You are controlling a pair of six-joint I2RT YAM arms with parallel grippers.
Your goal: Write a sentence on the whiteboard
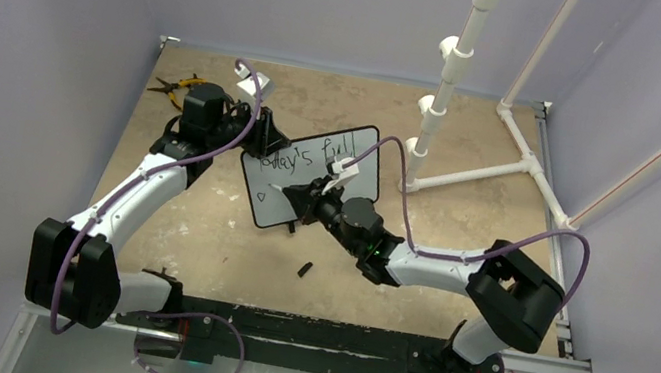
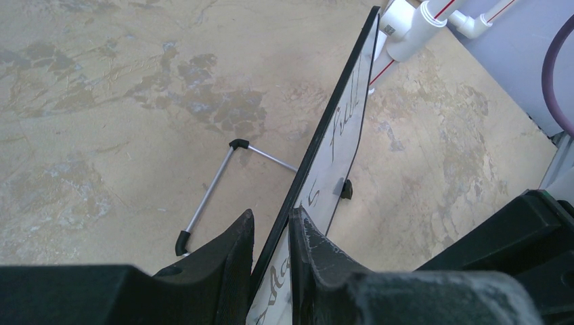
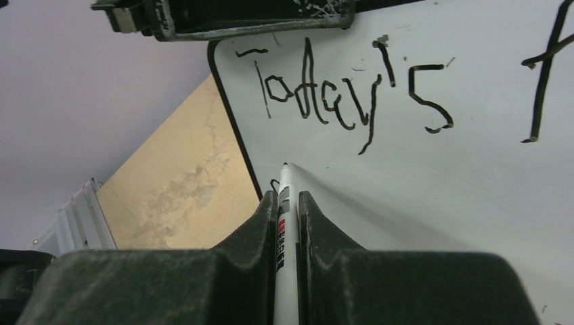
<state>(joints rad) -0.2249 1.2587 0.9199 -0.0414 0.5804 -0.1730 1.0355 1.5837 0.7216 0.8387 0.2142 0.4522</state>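
The right gripper (image 3: 288,202) pinches a white marker (image 3: 284,233) tight between its fingers, the tip at the whiteboard (image 3: 440,183) near its left edge, just under the sentence (image 3: 345,95), which reads "Today's full". The left gripper (image 2: 272,227) is clamped on the board's rim and holds it tilted upright mid-table (image 1: 198,225), with its wire stand (image 2: 213,189) behind.
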